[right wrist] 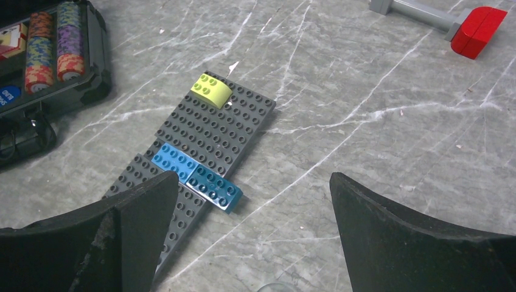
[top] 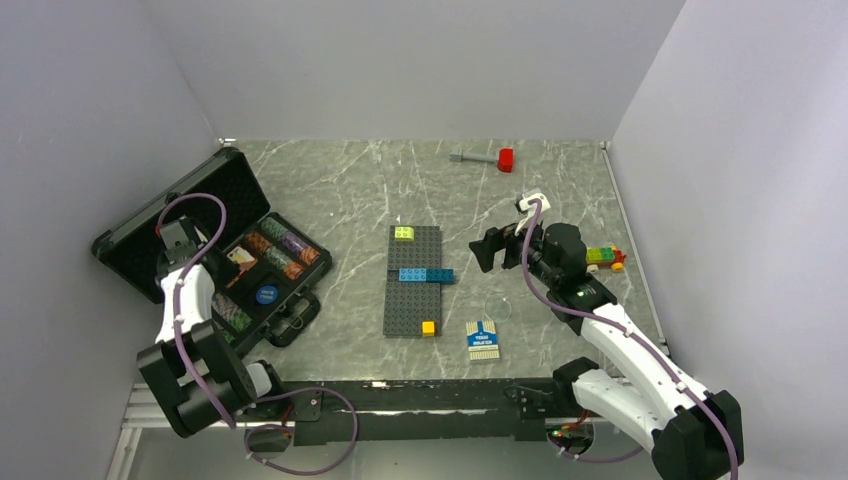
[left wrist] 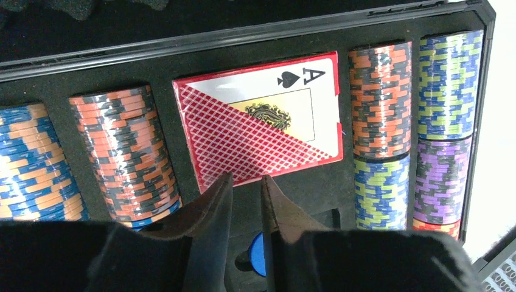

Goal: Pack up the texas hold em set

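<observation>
My left arm [top: 185, 300] and right arm [top: 625, 345] are built alike: smooth white shells on the long links and blocky matte-black housings at the joints and bases. A thin purple cable [top: 180, 345] runs in a loose loop along each one. A small green light [top: 578, 293] glows on my right forearm. My left gripper [left wrist: 245, 179] has black, wedge-shaped fingers tapering to thin edges. My right gripper [right wrist: 254, 182] shows broad black fingers with dusty grey scuffs along their inner faces.

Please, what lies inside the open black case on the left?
Rows of striped chips, a red card pack showing the ace of spades, and a blue button. The left gripper hides part of the near side, so anything there cannot be seen.
</observation>
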You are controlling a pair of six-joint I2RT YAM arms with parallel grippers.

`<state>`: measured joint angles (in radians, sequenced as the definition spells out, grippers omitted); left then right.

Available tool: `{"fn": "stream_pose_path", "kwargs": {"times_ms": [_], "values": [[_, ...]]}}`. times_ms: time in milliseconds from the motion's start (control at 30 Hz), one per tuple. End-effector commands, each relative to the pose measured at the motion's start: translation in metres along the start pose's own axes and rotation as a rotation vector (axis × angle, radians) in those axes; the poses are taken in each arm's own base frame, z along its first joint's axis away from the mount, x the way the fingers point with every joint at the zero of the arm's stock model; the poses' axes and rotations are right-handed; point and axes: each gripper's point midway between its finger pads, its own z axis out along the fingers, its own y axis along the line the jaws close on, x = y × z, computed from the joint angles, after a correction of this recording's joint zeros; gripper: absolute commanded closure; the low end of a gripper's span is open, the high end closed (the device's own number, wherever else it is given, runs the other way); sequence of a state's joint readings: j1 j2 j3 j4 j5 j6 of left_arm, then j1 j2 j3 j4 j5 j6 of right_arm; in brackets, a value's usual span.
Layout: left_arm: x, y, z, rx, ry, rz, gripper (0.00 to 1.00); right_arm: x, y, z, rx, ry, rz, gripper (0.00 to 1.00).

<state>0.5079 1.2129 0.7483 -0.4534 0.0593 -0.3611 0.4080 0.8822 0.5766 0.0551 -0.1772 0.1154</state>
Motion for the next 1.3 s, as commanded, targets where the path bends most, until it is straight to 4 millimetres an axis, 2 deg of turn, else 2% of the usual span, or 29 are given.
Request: {"fn": "stream_pose_path", "kwargs": {"times_ms": [0,133,267,467,633,767,933,1100,1267], "values": [[0.003,-0.004,0.008,0.011,0.053,-0.022,0.72,-0.017,0.001,-0.001,-0.005,-0.061,-0.018,0.0],[0.017,-0.004,0.018,0.024,0.135,-0.045,0.74,-0.015,0.001,-0.001,-0.004,-0.056,-0.018,0.0],[0.013,-0.008,0.015,0.04,0.11,-0.052,0.75,-0.015,-0.002,0.0,0.012,-0.051,-0.022,0.0],[-0.019,-0.006,-0.008,0.01,-0.032,-0.031,0.72,-0.017,-0.011,0.002,0.055,-0.038,-0.035,0.0],[-0.051,-0.01,-0.031,0.013,-0.152,-0.009,0.64,-0.014,-0.017,0.009,0.077,-0.015,-0.046,0.0],[-0.06,-0.005,-0.034,0.022,-0.16,-0.034,0.59,-0.01,-0.017,0.016,0.068,0.019,-0.047,0.0],[-0.056,0.014,-0.025,-0.001,-0.107,-0.087,0.54,-0.007,-0.019,0.018,0.078,0.046,-0.052,0.0],[-0.041,0.01,-0.013,0.03,-0.041,-0.115,0.53,-0.009,-0.019,0.015,0.081,0.035,-0.054,0.0],[-0.029,0.009,-0.01,0.041,-0.013,-0.117,0.54,-0.009,-0.017,0.016,0.069,0.034,-0.056,0.0]]}}
